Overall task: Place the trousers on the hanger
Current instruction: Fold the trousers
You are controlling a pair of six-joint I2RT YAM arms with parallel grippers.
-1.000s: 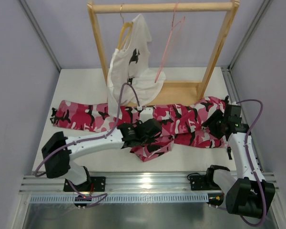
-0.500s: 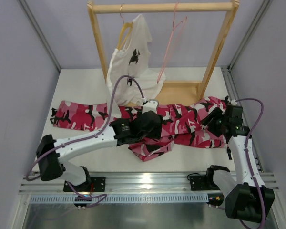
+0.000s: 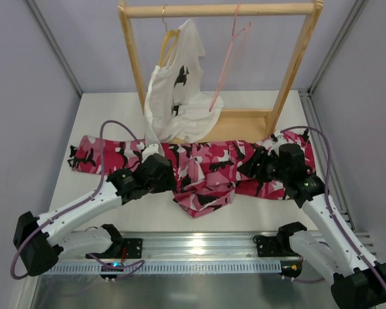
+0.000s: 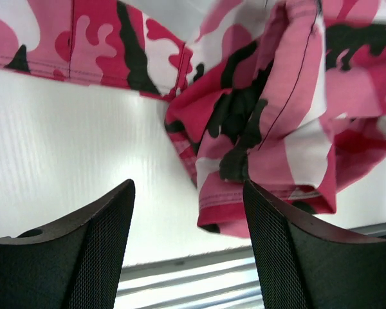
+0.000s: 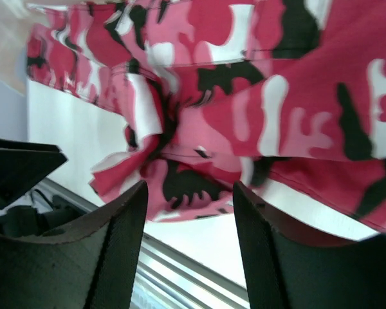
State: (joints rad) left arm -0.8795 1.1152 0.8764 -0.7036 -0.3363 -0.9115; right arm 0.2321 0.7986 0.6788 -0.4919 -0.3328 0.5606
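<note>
Trousers (image 3: 206,164) lie on the table (image 3: 109,116), long axis 9-to-3 o'clock, bunched at centre. Left gripper (image 4: 188,193), jaws parted and empty, sits at the bunch's 9 o'clock. Right gripper (image 5: 190,190), likewise parted and empty, sits at 3. Hanger (image 3: 226,67) hangs on the rack (image 3: 219,10) at 12 o'clock.

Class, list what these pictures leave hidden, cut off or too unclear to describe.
1. Top view: the wooden hanger is mostly covered by the white T-shirt.
2. Top view: the left arm and right arm cover parts of the trousers.
3. Left wrist view: the trousers run off the top and right edges.
4. Top view: the pink hanger's hook is too thin to trace.
</note>
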